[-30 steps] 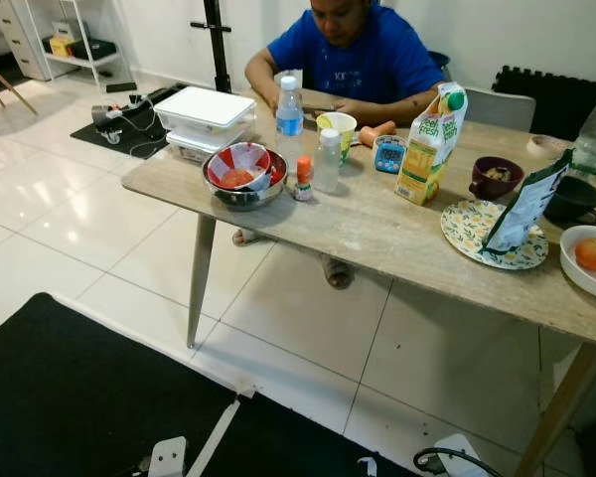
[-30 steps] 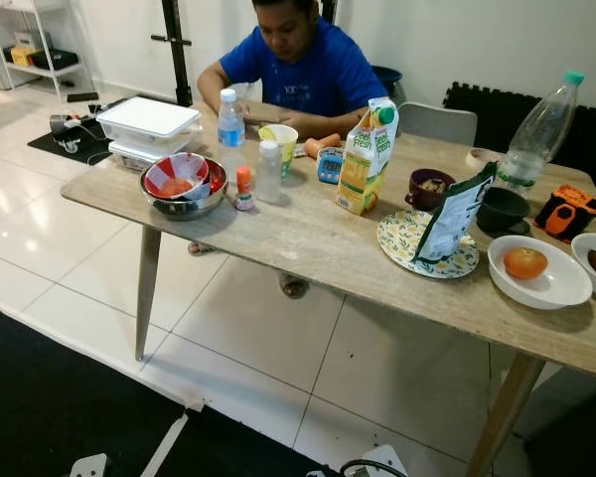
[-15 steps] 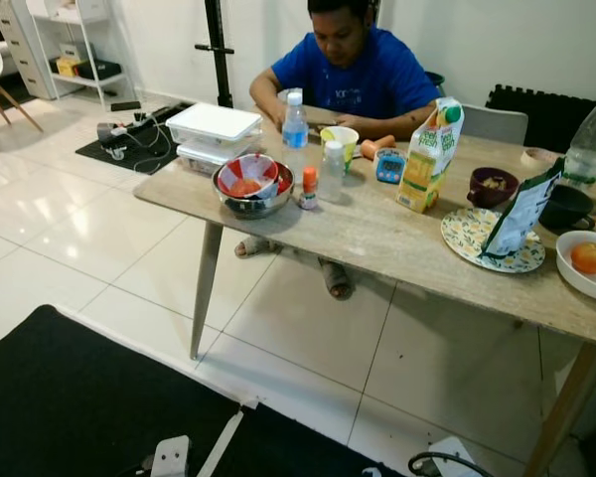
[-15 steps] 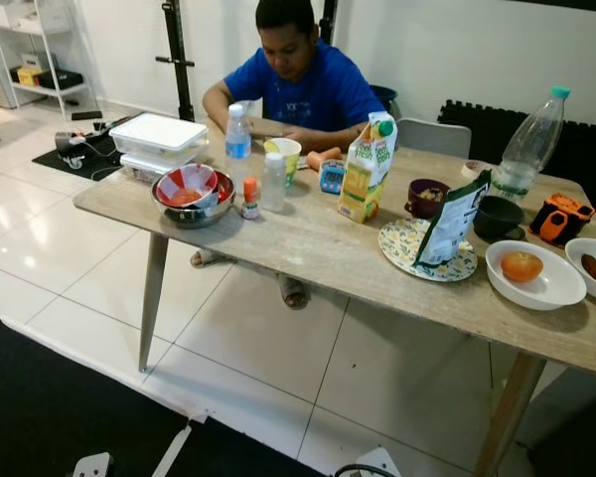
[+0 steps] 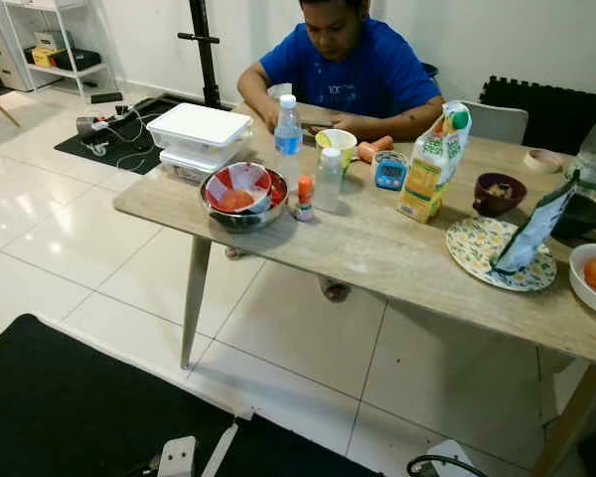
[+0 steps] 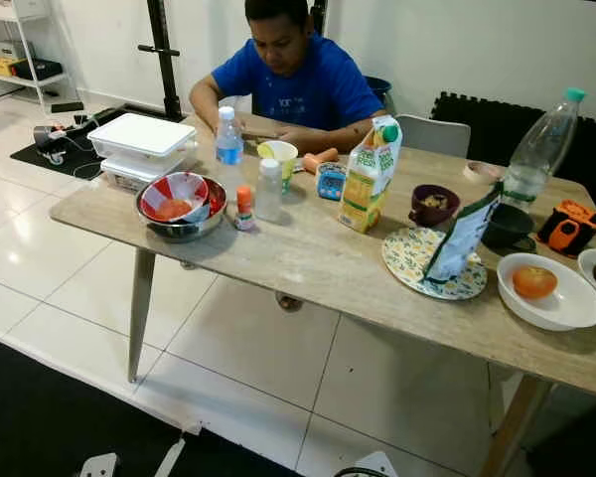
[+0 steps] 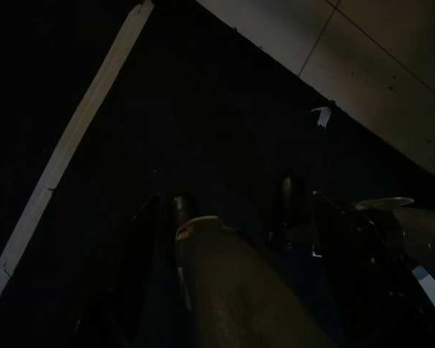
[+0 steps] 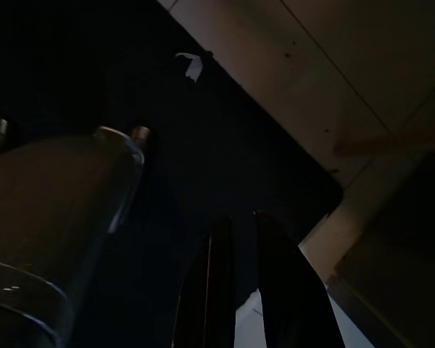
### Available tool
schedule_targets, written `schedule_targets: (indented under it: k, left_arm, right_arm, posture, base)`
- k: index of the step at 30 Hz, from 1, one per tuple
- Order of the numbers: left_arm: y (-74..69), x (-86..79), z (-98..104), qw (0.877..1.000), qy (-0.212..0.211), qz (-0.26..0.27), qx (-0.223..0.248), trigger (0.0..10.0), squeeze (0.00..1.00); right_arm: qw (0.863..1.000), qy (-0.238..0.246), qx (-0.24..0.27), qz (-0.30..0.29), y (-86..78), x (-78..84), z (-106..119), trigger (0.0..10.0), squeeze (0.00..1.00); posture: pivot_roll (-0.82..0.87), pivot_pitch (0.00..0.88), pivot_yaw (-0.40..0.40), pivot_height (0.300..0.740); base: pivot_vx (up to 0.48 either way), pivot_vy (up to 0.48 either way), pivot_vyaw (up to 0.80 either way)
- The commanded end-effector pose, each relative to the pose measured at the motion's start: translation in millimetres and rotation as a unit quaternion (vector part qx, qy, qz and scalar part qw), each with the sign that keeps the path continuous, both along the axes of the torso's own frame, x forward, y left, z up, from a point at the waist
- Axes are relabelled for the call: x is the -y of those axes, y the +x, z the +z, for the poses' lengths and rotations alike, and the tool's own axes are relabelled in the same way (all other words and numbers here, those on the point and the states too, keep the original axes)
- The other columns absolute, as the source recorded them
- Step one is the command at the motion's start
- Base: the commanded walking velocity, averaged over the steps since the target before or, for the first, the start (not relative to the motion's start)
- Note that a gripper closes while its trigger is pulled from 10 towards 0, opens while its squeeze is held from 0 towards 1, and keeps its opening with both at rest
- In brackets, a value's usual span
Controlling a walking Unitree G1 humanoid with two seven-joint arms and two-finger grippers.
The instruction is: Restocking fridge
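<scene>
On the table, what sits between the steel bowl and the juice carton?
In the right eye view, between the steel bowl and juice carton stand a small orange-capped bottle and a clear white-capped bottle.

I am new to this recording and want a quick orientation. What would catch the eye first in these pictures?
A person in a blue shirt sits at the far side of a long wooden table crowded with food. Most striking are the juice carton upright near the middle, the steel bowl with red contents at the robot's left end, and the patterned plate with a pouch standing on it towards the right.
</scene>
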State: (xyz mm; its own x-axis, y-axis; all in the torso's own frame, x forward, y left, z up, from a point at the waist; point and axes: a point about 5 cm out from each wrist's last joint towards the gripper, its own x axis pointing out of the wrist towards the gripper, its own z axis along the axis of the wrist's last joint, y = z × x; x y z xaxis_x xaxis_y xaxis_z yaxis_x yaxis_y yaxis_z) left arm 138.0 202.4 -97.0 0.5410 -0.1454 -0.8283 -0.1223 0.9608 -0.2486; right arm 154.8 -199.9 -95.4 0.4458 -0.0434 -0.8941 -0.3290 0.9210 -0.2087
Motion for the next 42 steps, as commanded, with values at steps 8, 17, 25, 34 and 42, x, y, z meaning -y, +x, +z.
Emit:
schedule_targets:
  k: [8,17,25,34,42]
  left_arm:
    - [-4.9,0.2,-2,1.000,0.001,-0.016,-0.007,10.0,0.00]
    - [-7.8,1.0,-3,1.000,0.000,-0.019,-0.011,10.0,0.00]
    - [-5.0,5.4,-2,1.000,-0.013,-0.017,-0.002,10.0,0.00]
    - [-7.8,2.5,-3,1.000,-0.013,0.000,-0.008,10.0,0.00]
    - [-5.8,-22.3,2,0.993,-0.001,0.119,0.012,10.0,0.00]
  right_arm:
    - [1.000,-0.005,-0.016,0.001,-9.1,0.0,-4,10.0,0.00]
    - [1.000,-0.005,-0.020,-0.001,-13.3,-0.3,-5,10.0,0.00]
    - [1.000,-0.007,-0.020,-0.002,-14.3,2.2,-5,10.0,0.00]
    - [1.000,-0.006,-0.020,-0.002,-13.7,1.6,-5,10.0,0.00]
    - [1.000,-0.006,-0.019,0.001,-11.7,1.4,-4,10.0,0.00]
  posture:
    - [-0.01,0.013,-0.013,0.740]
    - [-0.02,0.020,-0.010,0.740]
    - [-0.02,0.022,-0.014,0.740]
    - [-0.02,0.022,-0.016,0.740]
    - [-0.01,0.025,-0.021,0.740]
  base:
    - [0.253,0.000,0.00]
    - [0.260,0.000,0.00]
    - [0.097,0.000,0.00]
    - [0.028,-0.267,0.00]
    - [0.000,0.000,0.00]
